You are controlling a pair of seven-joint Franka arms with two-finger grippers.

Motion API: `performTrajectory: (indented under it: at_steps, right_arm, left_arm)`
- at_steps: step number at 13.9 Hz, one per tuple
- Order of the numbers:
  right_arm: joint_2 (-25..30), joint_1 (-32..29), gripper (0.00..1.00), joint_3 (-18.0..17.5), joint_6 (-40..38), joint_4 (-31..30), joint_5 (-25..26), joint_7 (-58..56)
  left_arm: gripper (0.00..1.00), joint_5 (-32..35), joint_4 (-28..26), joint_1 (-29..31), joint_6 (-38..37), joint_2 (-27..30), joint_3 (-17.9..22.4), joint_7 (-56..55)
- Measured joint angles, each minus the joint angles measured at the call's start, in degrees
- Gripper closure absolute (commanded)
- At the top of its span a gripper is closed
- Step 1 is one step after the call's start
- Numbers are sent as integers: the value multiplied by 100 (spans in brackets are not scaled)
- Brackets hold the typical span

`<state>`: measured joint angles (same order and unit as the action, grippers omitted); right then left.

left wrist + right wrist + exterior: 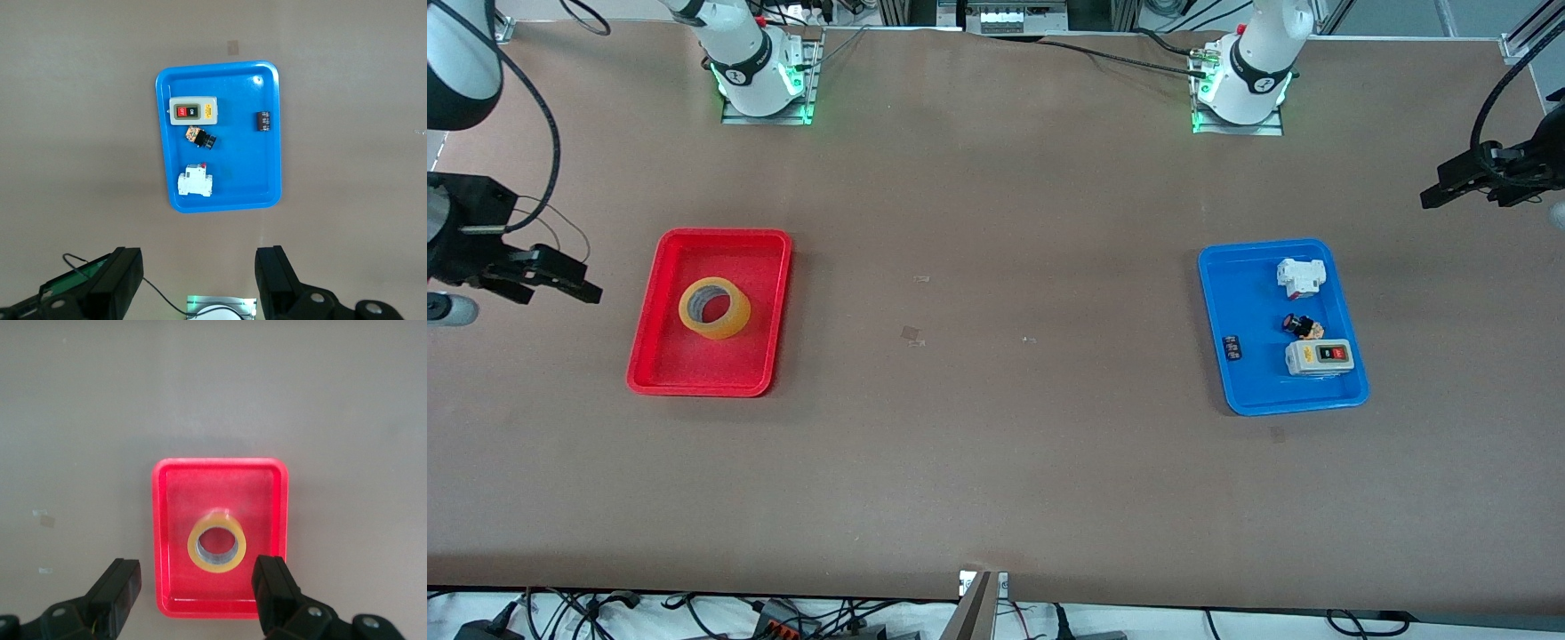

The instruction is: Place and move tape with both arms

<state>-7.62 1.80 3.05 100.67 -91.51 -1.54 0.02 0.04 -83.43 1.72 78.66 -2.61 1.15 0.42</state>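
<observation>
Brown worktop (996, 462), two trays on it, well apart. Toward the right arm's end, at 9 o'clock from the worktop's centre in the front view: a red tray (660, 356). Inside it, the tape (714, 308), lying flat with the hole facing up, yellowish ring around a grey-white core, resting on the tray floor roughly at its middle, touching no wall. Same roll in the right wrist view (216, 550), same red tray (167, 520).

Toward the left arm's end, at 3 o'clock from the centre: a blue tray (1240, 391), also seen in the left wrist view (267, 173). Inside it, a white breaker block (1300, 276) at the tray's 12 o'clock, farthest from the front camera; a small black-and-red button part (1300, 325) just nearer; a grey-white switch box (1319, 357) with a red and a black button, nearest of the three. A small dark component (1232, 348) at 9 o'clock from the switch box, apart from it.

Right pincer (560, 277) up in the air over bare worktop, at 9 o'clock from the red tray, off its edge; fingers (120, 587) spread wide, nothing between them. Left pincer (1458, 182) likewise aloft over bare worktop, at about 2 o'clock from the blue tray; fingers (277, 277) spread apart in the left wrist view, holding nothing. Neither pincer touching the tape.
</observation>
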Motion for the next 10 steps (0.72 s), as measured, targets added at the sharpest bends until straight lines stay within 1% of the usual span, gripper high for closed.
performTrajectory:
  at_steps: [1,3,6,10]
  right_arm:
    - [176,-1,0,0,30,-266,0,-2]
    - [388,-1,0,0,-37,-459,0,-7]
    - [492,-3,0,0,-299,-446,0,-8]
    - [518,-8,0,-3,-402,-418,0,-14]
  left_arm:
    - [0,0,0,0,0,0,0,-1]
    - [0,0,0,0,0,0,0,-1]
    - [0,0,0,0,0,0,0,-2]
    - [0,0,0,0,0,0,0,-3]
